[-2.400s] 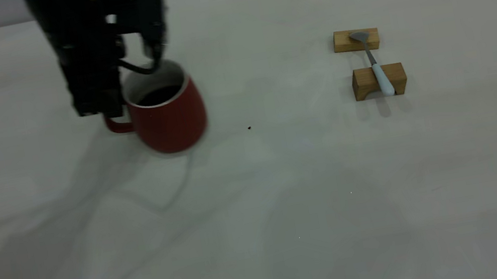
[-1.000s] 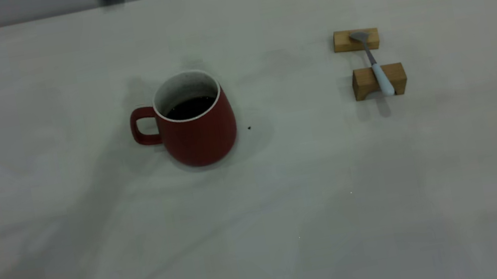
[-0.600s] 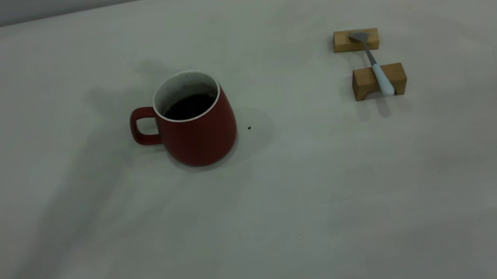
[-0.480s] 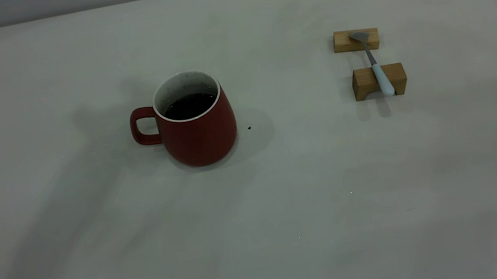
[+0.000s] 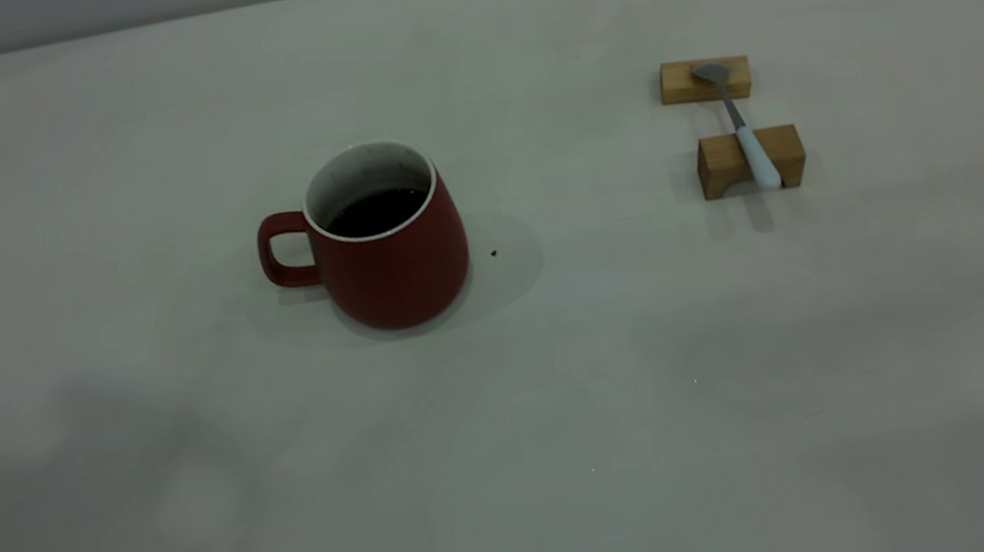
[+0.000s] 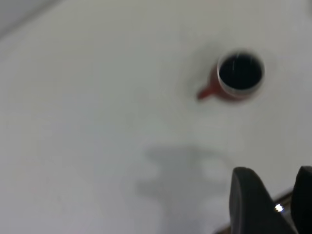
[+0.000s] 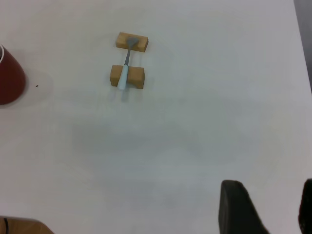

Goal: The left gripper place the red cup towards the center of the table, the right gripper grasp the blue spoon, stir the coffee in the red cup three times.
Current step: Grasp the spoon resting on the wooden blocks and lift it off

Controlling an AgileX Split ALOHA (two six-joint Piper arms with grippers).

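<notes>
The red cup stands upright near the middle of the table, handle pointing left, with dark coffee inside. Nothing holds it. The blue spoon lies across two wooden blocks at the right, its metal bowl on the far block. Neither arm shows in the exterior view. In the left wrist view the left gripper hangs high above the table, open and empty, far from the red cup. The right gripper is also open and empty, high up and well away from the blue spoon.
The spoon rests on two small wooden blocks, the far one flat and the near one arched. A tiny dark speck lies just right of the cup. The table's far edge runs along the top of the exterior view.
The left gripper let go of the cup near the table's middle and drew back out of the exterior view. Its shadow slid toward the lower left. Cup and spoon stay still.
</notes>
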